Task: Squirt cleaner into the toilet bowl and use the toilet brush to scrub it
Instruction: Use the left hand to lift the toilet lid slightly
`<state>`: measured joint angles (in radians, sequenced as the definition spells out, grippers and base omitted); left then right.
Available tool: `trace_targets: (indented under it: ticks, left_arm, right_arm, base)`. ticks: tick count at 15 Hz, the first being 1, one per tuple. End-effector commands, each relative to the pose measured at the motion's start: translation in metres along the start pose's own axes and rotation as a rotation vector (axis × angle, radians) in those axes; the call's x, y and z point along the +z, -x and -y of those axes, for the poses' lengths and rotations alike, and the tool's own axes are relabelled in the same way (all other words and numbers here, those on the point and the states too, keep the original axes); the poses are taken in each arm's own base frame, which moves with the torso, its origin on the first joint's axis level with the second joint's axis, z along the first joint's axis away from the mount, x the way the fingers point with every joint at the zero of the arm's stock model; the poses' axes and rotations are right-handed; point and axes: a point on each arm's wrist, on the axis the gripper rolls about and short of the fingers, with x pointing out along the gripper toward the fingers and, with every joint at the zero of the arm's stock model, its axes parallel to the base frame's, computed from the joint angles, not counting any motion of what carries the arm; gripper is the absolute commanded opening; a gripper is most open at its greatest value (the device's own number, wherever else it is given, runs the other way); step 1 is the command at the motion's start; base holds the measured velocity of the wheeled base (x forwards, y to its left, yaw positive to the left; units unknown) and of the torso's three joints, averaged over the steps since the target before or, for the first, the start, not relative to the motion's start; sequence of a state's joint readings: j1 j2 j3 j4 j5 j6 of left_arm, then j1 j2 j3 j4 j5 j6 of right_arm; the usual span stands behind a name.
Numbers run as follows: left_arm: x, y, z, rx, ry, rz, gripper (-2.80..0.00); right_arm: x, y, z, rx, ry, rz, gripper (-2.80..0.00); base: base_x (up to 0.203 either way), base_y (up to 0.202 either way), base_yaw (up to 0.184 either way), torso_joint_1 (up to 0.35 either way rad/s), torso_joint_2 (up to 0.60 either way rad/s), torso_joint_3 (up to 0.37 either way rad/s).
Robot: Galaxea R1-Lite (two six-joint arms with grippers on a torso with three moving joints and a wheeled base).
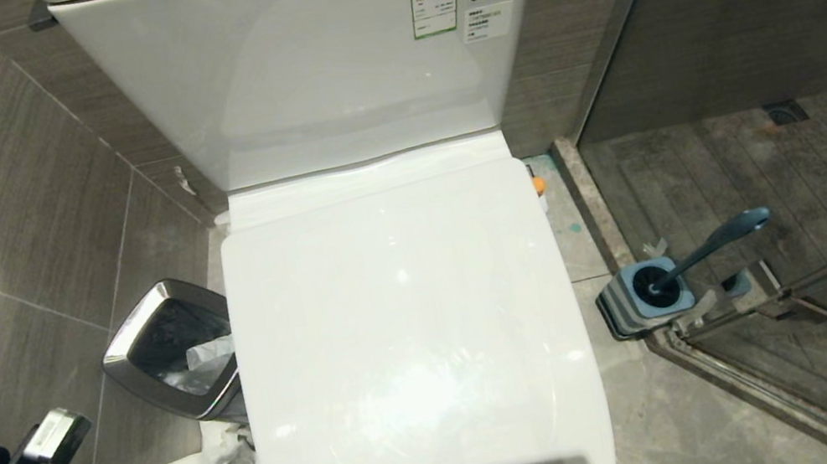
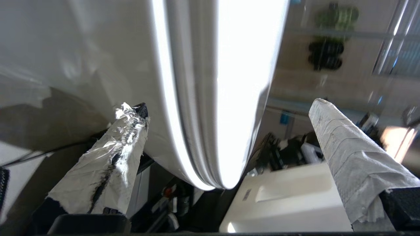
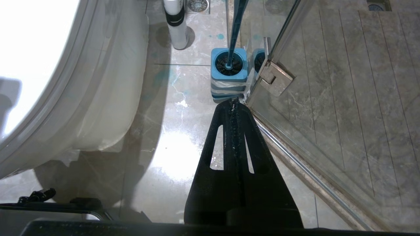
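The toilet's white lid (image 1: 406,335) is down, so the toilet bowl's inside is hidden; only its outer wall (image 3: 108,98) shows. My left gripper (image 1: 233,463), one finger wrapped in white paper, the other in silvery foil, is open at the lid's front left. In the left wrist view the left gripper (image 2: 229,105) straddles the lid and seat edge (image 2: 203,157), touching nothing. The toilet brush (image 1: 713,243) stands in its blue-grey holder (image 1: 642,298) to the right. My shut right gripper (image 3: 233,101) hangs over the floor just short of that holder (image 3: 228,72). The cleaner's orange cap (image 1: 538,184) peeks out beside the toilet.
A silver-rimmed waste bin (image 1: 171,351) with a liner sits tight against the toilet's left side. The boxy tank (image 1: 314,54) stands behind the lid. A glass shower door with a metal hinge (image 3: 275,77) and a raised threshold bound the floor on the right.
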<state>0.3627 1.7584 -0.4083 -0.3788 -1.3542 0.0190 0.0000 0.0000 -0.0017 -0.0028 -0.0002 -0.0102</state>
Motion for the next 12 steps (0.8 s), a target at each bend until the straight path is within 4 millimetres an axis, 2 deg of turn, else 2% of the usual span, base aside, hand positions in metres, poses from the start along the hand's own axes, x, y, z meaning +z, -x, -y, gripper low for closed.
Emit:
trace_targets:
  ticks: [1,3,12]
  left_arm:
    - [-0.013,0.000,0.018,-0.021,-0.058,-0.010,0.00]
    - [-0.022,-0.005,0.024,-0.041,-0.096,-0.036,0.00]
    - [-0.018,-0.031,0.020,0.005,-0.251,-0.119,0.00]
  right_arm:
    - [0.000,0.000,0.000,0.000,0.000,0.000,-2.80]
    - [0.000,0.000,0.000,0.000,0.001,0.000,-2.80]
    - [0.000,0.000,0.000,0.000,0.000,0.000,-2.80]
  base:
    - [0.000,0.000,0.000,0.000,0.00,0.000]
    - [0.000,0.000,0.000,0.000,0.00,0.000]
    - [0.000,0.000,0.000,0.000,0.00,0.000]
